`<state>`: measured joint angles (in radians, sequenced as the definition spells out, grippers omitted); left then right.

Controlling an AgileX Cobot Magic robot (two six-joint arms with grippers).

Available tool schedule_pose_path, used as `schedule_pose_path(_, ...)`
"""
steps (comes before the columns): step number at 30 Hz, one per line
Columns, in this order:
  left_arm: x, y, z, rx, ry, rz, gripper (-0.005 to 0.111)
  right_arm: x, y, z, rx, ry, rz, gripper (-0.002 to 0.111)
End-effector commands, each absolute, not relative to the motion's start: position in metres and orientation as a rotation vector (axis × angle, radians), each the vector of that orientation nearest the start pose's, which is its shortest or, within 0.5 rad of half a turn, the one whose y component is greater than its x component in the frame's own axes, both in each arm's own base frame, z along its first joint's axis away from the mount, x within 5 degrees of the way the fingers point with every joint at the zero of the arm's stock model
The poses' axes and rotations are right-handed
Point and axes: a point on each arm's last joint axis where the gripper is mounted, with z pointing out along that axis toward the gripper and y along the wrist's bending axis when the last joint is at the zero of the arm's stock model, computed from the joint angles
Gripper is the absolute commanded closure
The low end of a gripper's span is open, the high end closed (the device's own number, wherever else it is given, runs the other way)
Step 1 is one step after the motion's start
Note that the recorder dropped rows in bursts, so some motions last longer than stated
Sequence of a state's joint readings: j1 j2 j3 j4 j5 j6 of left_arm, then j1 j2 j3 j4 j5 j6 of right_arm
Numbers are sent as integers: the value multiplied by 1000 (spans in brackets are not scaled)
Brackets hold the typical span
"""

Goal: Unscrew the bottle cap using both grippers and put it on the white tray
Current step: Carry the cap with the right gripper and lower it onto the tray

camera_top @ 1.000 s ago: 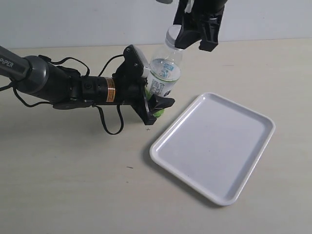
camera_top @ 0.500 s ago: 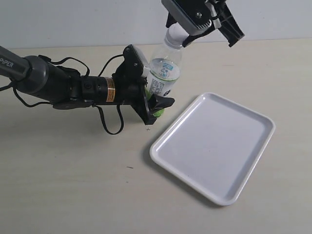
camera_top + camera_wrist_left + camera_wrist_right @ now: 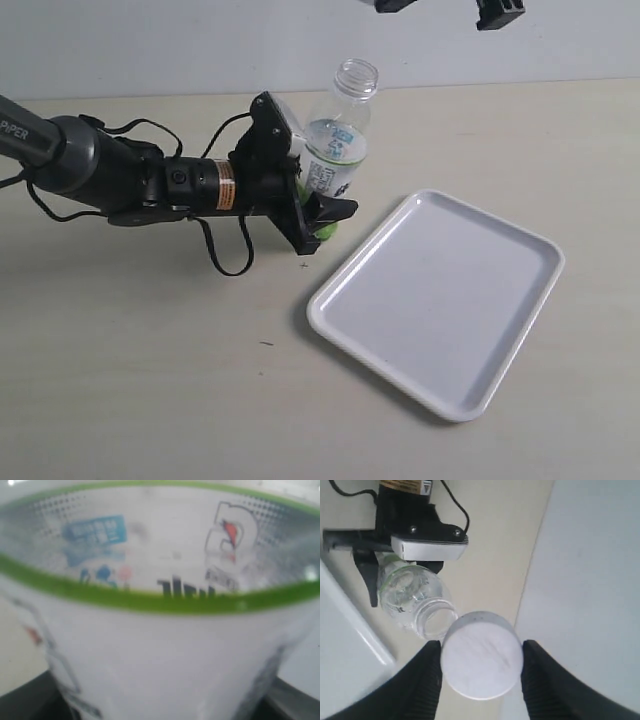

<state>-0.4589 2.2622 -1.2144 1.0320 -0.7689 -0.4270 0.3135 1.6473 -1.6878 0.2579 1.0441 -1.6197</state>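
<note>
Two grippers: each is clamped on a different part of the drink container
Left gripper [image 3: 312,172]: reaches in low from the left of the exterior view, jaws closed on the labelled body of the bottle, one finger on its far side and one on its near side
Left arm: grey-black, lying nearly level over the table [image 3: 150,380], with loose black cables and an orange band [image 3: 227,186] near the wrist
Bottle [image 3: 338,140]: clear plastic, tilted with its neck leaning up and to the right; whether its base touches the tabletop I cannot tell
Bottle neck [image 3: 356,76]: open, threads bare
Label [image 3: 150,650]: white with a green band [image 3: 150,601], blurred and filling the left wrist view
Right gripper [image 3: 481,666]: raised high, only its black finger ends show at the top edge of the exterior view, above and to the right of the neck; fingers pressed on opposite sides of the bottle cap
Bottle cap [image 3: 481,661]: white and round, held between the right fingers, apart from the neck, which shows just beside it in the right wrist view
White tray [image 3: 440,300]: flat on the table to the right of the bottle, set at an angle, one corner near the left gripper's lower finger
</note>
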Motion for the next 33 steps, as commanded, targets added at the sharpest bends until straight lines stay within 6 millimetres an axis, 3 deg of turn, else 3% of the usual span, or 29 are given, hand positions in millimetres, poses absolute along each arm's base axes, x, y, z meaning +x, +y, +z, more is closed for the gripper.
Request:
schedule_pose_path(1, 371, -230, 95, 1139, 1574, -727, 107, 328, 117, 394, -1452, 2032, -102, 108)
schedule_pose_path(4, 372, -224, 98, 1105, 1549, -783, 107, 325, 112, 382, -1033, 2424, 27, 108)
schedule_pose_path(5, 372, -223, 100, 1096, 1538, -798, 107, 327, 113, 376, -971, 2473, 51, 108)
schedule_pose_path(13, 362, -223, 99, 1093, 1482, -868, 107, 316, 109, 313, -853, 2752, 99, 108)
schedule_pose_path(20, 360, -223, 96, 1090, 1479, -882, 107, 307, 106, 250, -693, 2821, 112, 108)
schedule_pose_path(25, 361, -221, 88, 1053, 1493, -900, 107, 298, 102, 207, -589, 2767, 117, 108)
schedule_pose_path(33, 362, -220, 87, 1047, 1499, -894, 107, 293, 100, 169, -549, 2814, 114, 108)
